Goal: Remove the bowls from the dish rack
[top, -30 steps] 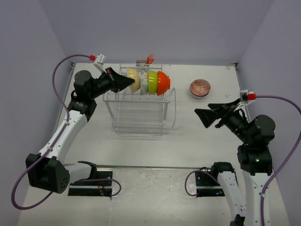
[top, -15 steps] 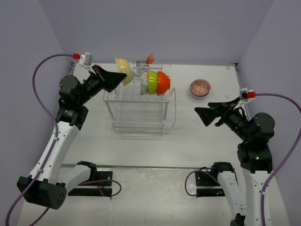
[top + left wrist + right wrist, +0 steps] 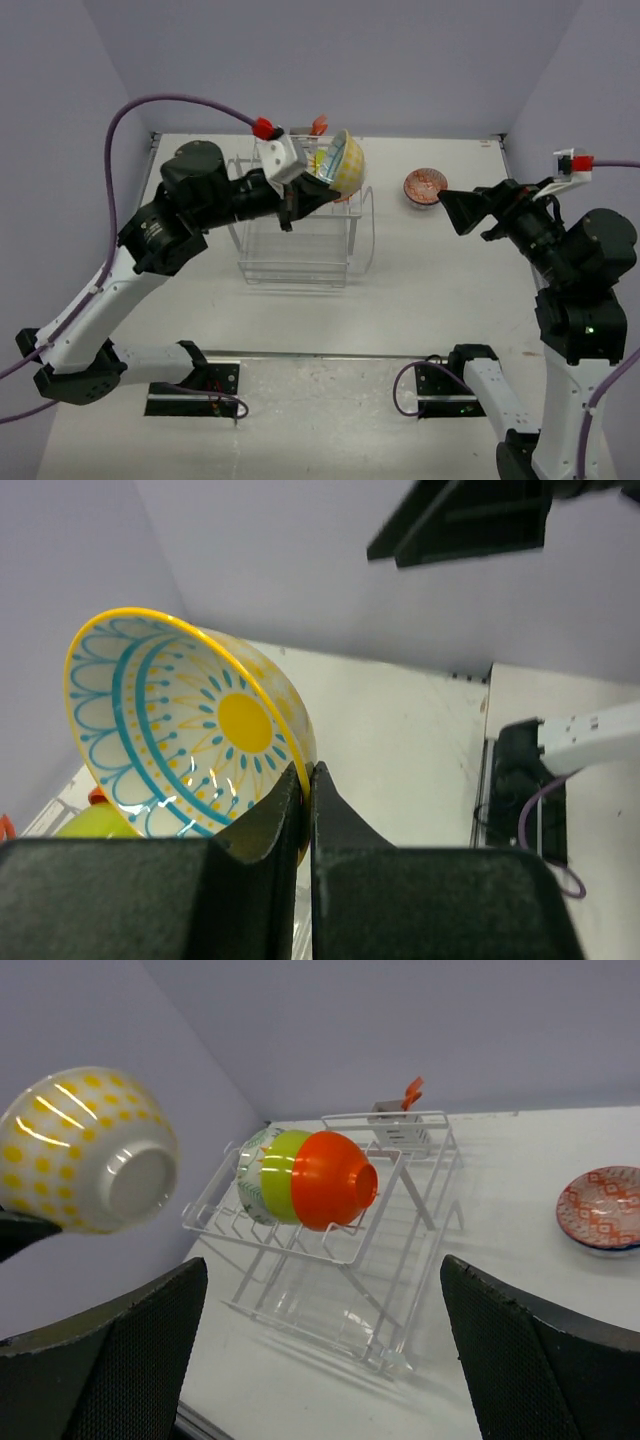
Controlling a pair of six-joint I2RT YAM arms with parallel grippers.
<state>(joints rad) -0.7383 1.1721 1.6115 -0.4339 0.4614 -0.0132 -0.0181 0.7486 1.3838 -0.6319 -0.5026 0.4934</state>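
Left tool [image 3: 308,776] clamps rim of yellow bowl [image 3: 190,720], now lifted clear of dish rack [image 3: 300,250] beneath tool and swung toward right tool [image 3: 462,212], which is spread wide, empty. Lime bowl [image 3: 275,1175], orange bowl [image 3: 335,1180] still racked.

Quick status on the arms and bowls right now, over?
Left pincer shut on yellow bowl rim, held in the air, off the rack. Right pincer open, empty. Orange bowl, green bowl in rack. Path looks clear.

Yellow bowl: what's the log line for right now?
left gripper: shut on yellow bowl | position: in air, off dish rack | right gripper: open, empty
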